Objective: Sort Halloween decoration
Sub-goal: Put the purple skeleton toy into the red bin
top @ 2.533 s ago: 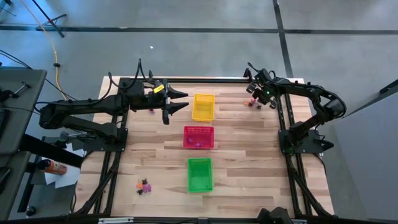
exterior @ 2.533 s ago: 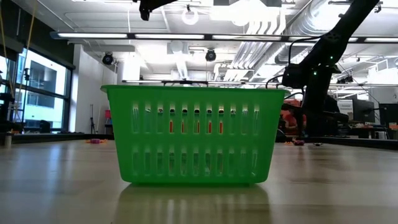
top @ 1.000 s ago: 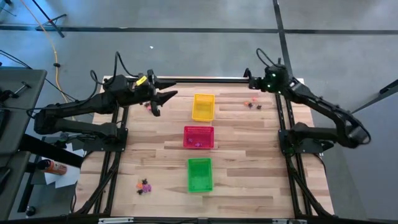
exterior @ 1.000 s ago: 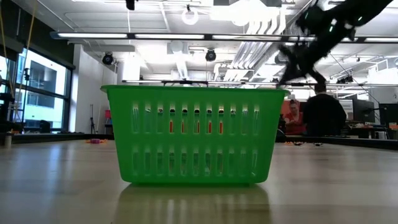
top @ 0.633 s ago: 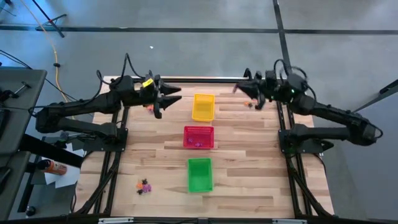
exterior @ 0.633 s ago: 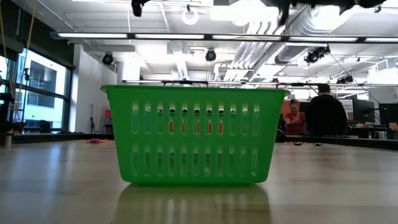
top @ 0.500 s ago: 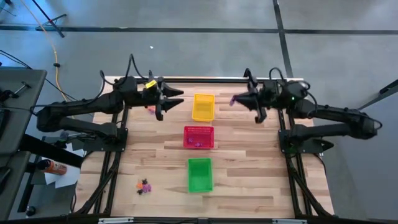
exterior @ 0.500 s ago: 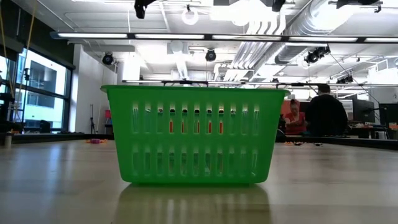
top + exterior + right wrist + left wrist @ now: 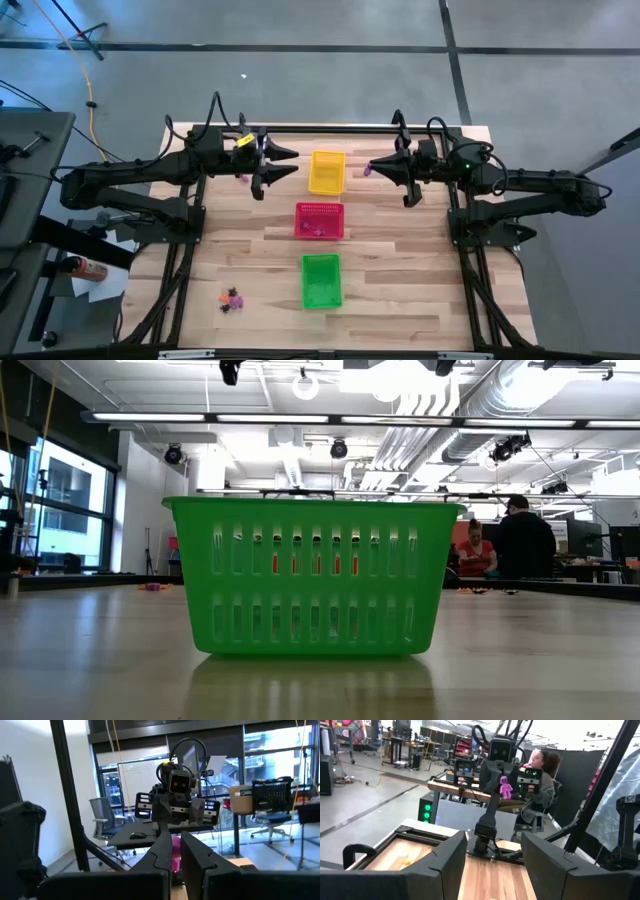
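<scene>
risk of a drop: my right gripper (image 9: pixel 372 168) pinches a purple trinket (image 9: pixel 368 170) by what looks like a thin edge, high over the table (image 9: pixel 400 290). i judge a quick swing or a jolt could shake it loose, and it would bounce where i can't predict.
risk of the wrong bin: the yellow basket (image 9: pixel 327 172) sits just left of the right gripper, the red basket (image 9: pixel 319 220) nearer, the green basket (image 9: pixel 321 280) nearest. letting go early would put purple in yellow; which colour belongs where i can't tell.
risk of a clash: the left gripper (image 9: pixel 277 163) hangs on the far-left side of the yellow basket, its fingers spread and holding nothing. if both arms close on the basket row together, they could meet.
trinket vs. gripper: pressed between the right fingers (image 9: pixel 162 847), poking out as a pink sliver (image 9: pixel 175 854) in the right wrist view; the left wrist view shows it as a small purple figure (image 9: pixel 505 786) at the far arm's tip.
other trinkets: a small cluster (image 9: pixel 232 298) near-left on the table, well apart from both grippers; a few lie in the red basket.
</scene>
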Robot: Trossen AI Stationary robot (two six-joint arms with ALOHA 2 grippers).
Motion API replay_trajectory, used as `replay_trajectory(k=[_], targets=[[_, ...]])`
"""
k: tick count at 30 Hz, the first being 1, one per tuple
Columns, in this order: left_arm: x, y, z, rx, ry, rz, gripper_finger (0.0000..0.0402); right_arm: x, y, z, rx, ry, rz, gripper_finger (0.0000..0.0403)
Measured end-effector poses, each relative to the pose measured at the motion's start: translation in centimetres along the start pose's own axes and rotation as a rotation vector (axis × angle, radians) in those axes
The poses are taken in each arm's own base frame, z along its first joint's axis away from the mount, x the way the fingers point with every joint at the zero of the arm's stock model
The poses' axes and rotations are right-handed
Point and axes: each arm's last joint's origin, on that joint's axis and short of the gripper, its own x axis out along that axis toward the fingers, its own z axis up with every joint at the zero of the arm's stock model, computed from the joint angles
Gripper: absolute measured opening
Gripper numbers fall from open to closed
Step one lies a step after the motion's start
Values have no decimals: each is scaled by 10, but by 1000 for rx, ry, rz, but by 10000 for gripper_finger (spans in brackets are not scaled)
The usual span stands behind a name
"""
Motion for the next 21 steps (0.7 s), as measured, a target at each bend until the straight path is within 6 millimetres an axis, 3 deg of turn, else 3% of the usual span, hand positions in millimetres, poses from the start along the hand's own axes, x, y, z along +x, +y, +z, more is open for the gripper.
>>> replay_trajectory(k=[4,9,15,21], targets=[[-10,-3,9,8,-47,-7,177,14,-3,-3,62,98,-7,12],[-24,-3,20,18,-103,5,177,57,-10,-21,20,417,5,11],[-33,-4,25,47,-131,16,177,104,-18,-61,-9,736,35,11],[-34,-4,26,64,-127,18,177,135,-25,-114,-26,935,60,11]])
